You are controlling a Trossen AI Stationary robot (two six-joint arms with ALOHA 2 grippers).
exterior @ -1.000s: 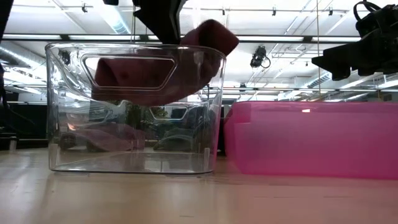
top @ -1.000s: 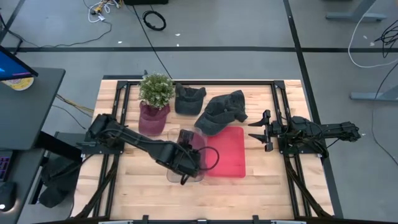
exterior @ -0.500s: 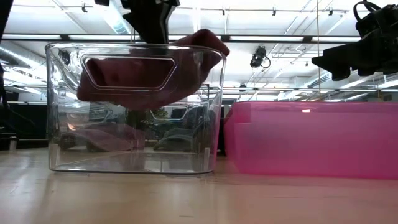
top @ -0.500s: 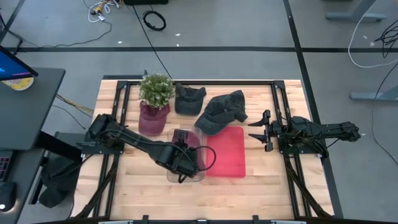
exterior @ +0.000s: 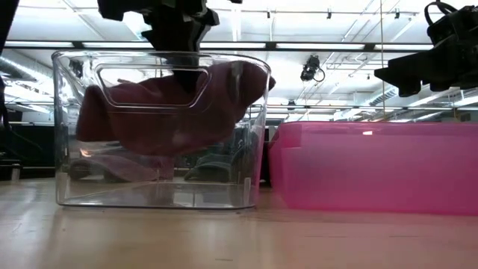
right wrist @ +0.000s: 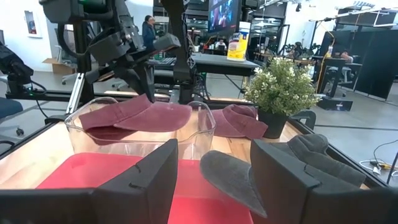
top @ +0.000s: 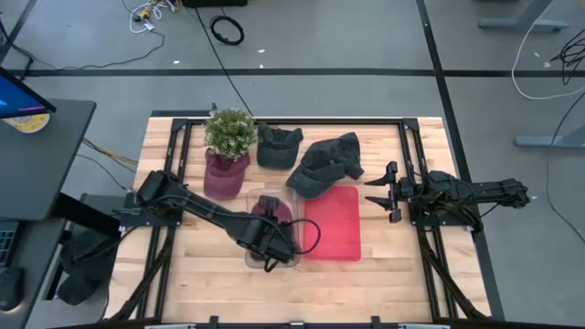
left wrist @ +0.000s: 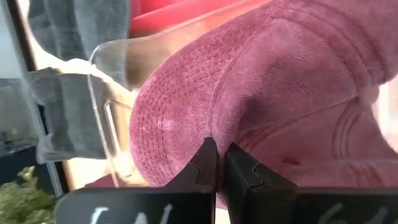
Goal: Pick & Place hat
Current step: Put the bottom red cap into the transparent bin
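My left gripper (top: 271, 217) is shut on a maroon corduroy cap (exterior: 172, 104) and reaches down from above into a clear plastic bin (top: 272, 245). The cap sits mostly below the bin's rim (exterior: 160, 56). In the left wrist view its stitched brim (left wrist: 165, 127) and crown (left wrist: 298, 74) fill the picture. My right gripper (top: 384, 192) waits open above the table, to the right of the pink tray (top: 331, 224); its fingers frame the right wrist view (right wrist: 214, 180). My left gripper pinches the maroon cap between its two fingers where the brim meets the crown (left wrist: 214, 134), coming from above and pointing down. The cap hangs tilted inside the bin, clear of the bin's floor (exterior: 157, 200). Its higher end (exterior: 258, 75) reaches the bin's right wall near the rim.
Two dark grey caps (top: 279, 146) (top: 329, 163) lie at the far side of the table. A potted plant (top: 228, 132) stands beside them, with another maroon cap (right wrist: 239, 121) at its foot. The pink tray lies against the bin's right side. Bare wood shows along the near edge (top: 302, 292).
My left gripper has come down and shifted slightly toward the table's left, staying shut on the cap. The cap, which stuck up over the bin's right rim a second ago, has sunk into the bin and now hangs mostly below the rim.
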